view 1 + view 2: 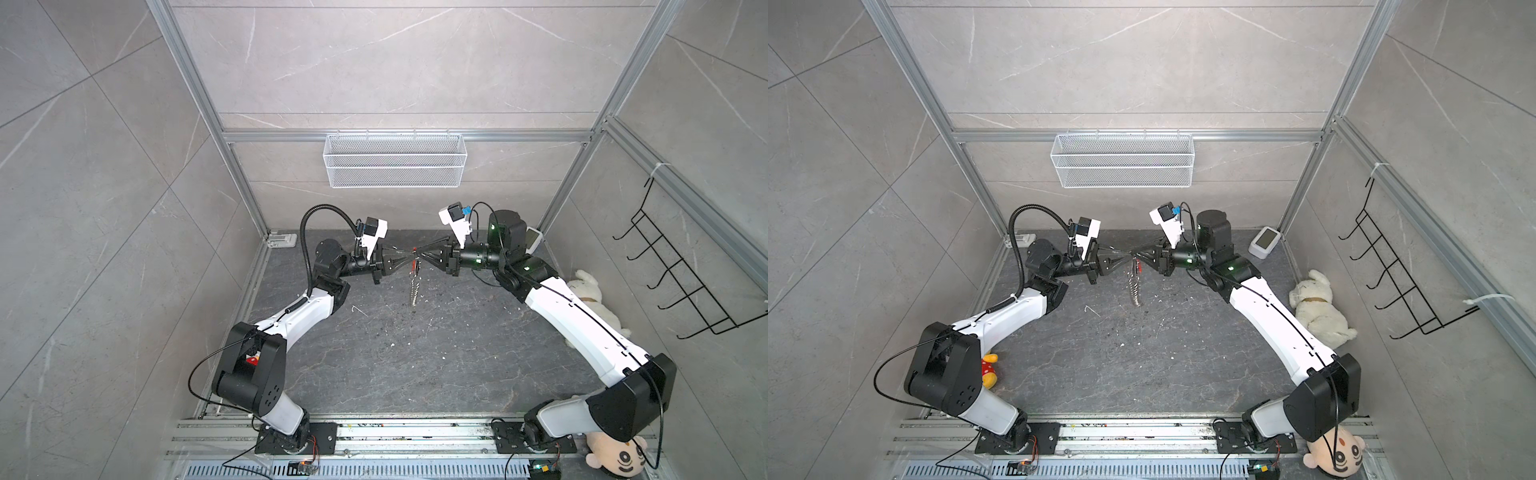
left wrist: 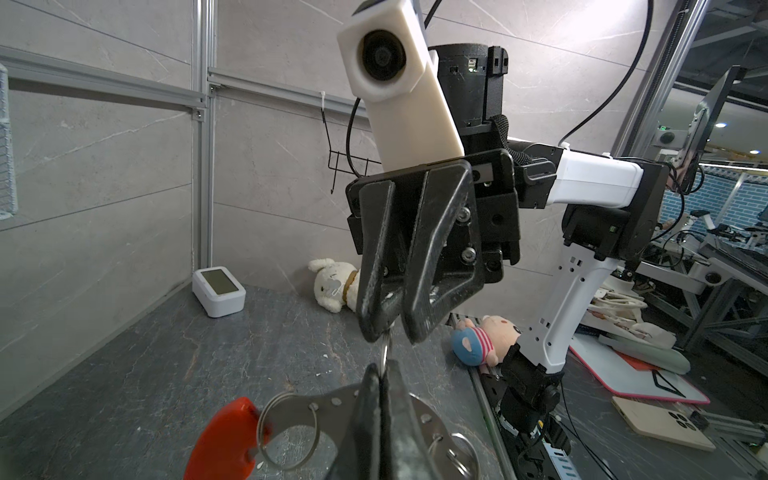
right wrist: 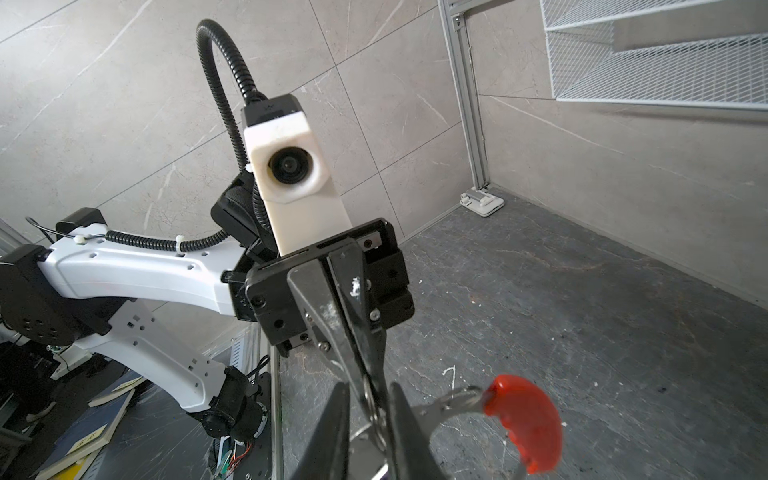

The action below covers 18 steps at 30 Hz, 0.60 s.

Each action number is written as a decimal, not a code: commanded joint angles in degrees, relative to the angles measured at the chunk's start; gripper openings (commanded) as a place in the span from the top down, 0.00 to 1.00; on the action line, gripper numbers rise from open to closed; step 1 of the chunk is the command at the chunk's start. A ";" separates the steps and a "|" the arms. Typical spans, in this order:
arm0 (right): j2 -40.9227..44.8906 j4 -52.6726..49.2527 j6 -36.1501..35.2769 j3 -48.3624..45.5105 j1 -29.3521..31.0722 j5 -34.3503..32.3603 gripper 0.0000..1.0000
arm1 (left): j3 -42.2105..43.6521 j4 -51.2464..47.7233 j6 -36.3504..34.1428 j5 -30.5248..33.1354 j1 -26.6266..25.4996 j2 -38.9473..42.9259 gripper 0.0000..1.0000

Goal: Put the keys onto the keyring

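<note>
Our two end effectors meet tip to tip in the air above the middle of the surface [image 1: 415, 374], and the keyring [image 1: 414, 286] hangs between them. The left end effector [image 1: 405, 257] is closed tightly on the metal band of the keyring. The jaws of the right end effector [image 1: 424, 254] are almost together, and in the left wrist view they seem to pinch one thin small ring [image 2: 385, 353] of it.

From this meeting point the keyring hangs straight down, so its long axis is vertical, and its lower end is well clear of the surface. The red bar [image 3: 525, 419] stands out to one side. Both arms are equally near. We cannot find the black key in any view, so we judge that the coming move depends on this pinched ring.

Nothing blocks the way. The bent white wire [image 1: 358, 309] lies near, while the plush dog [image 1: 1316, 303] and the white device [image 1: 1264, 242] are well apart.
</note>
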State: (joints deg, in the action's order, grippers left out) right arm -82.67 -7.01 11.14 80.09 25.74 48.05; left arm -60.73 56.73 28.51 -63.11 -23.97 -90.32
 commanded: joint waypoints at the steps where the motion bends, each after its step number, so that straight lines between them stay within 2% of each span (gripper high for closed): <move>1: -0.21 0.09 -0.48 -1.02 0.11 0.72 0.80 | -1.77 4.35 -0.04 0.93 -0.03 0.98 1.00; 18: 0.68 2.28 0.93 -3.59 0.13 1.61 0.82 | -1.67 6.46 1.15 2.21 0.10 0.87 1.00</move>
State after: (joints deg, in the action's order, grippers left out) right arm -82.67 -5.87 11.20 77.23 25.74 48.51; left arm -60.73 57.28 28.77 -62.04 -23.97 -90.35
